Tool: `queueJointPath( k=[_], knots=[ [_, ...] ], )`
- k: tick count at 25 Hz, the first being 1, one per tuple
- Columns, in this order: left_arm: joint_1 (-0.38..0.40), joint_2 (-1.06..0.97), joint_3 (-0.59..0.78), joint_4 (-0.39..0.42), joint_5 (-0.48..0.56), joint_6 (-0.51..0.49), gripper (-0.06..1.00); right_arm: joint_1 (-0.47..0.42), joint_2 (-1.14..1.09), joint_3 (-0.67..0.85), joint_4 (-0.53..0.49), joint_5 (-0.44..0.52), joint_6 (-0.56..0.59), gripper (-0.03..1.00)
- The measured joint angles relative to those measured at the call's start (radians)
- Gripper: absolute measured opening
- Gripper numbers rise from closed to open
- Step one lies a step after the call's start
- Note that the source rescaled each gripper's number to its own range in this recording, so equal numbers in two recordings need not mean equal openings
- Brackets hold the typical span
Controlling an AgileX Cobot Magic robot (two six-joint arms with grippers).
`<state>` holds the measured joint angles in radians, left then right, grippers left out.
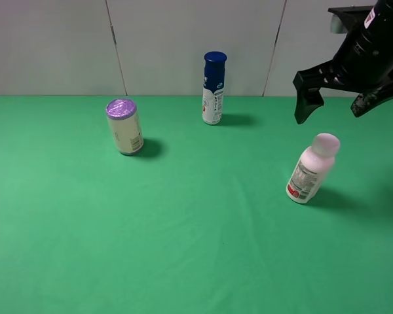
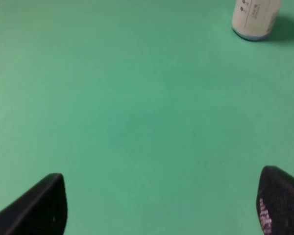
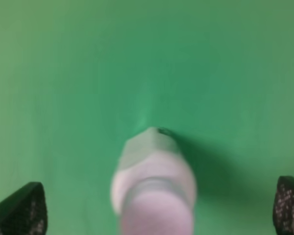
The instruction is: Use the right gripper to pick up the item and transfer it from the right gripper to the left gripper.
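A white bottle with a pale pink cap (image 1: 312, 169) stands slightly tilted on the green table at the right. In the right wrist view the bottle (image 3: 154, 181) is seen cap-first, blurred, between the two fingers. My right gripper (image 1: 331, 115) is open and hangs above and just behind the bottle, not touching it; it also shows in the right wrist view (image 3: 154, 211). My left gripper (image 2: 159, 208) is open and empty over bare green cloth. It is out of the exterior high view.
A cream can with a purple lid (image 1: 124, 126) stands at the left back and also shows in the left wrist view (image 2: 255, 19). A white bottle with a blue cap (image 1: 213, 88) stands at the back middle near the white wall (image 1: 183, 39).
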<state>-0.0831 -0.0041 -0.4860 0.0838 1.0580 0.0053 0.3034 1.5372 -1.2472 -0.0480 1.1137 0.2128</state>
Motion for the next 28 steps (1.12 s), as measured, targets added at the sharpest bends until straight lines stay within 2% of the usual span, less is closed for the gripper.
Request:
queueJointPath(
  k=[7,15,23,28],
  knots=[
    [0.000,0.000,0.000,0.000,0.000,0.000,0.53,-0.093,0.023,0.004,0.079,0.002,-0.104,1.00],
    [0.000,0.000,0.000,0.000,0.000,0.000,0.53,-0.107,0.030,0.089,0.110,-0.055,-0.146,1.00],
    [0.000,0.000,0.000,0.000,0.000,0.000,0.53,-0.107,0.037,0.203,0.131,-0.181,-0.151,1.00],
    [0.000,0.000,0.000,0.000,0.000,0.000,0.53,-0.107,0.062,0.213,0.137,-0.201,-0.193,1.00]
  ],
)
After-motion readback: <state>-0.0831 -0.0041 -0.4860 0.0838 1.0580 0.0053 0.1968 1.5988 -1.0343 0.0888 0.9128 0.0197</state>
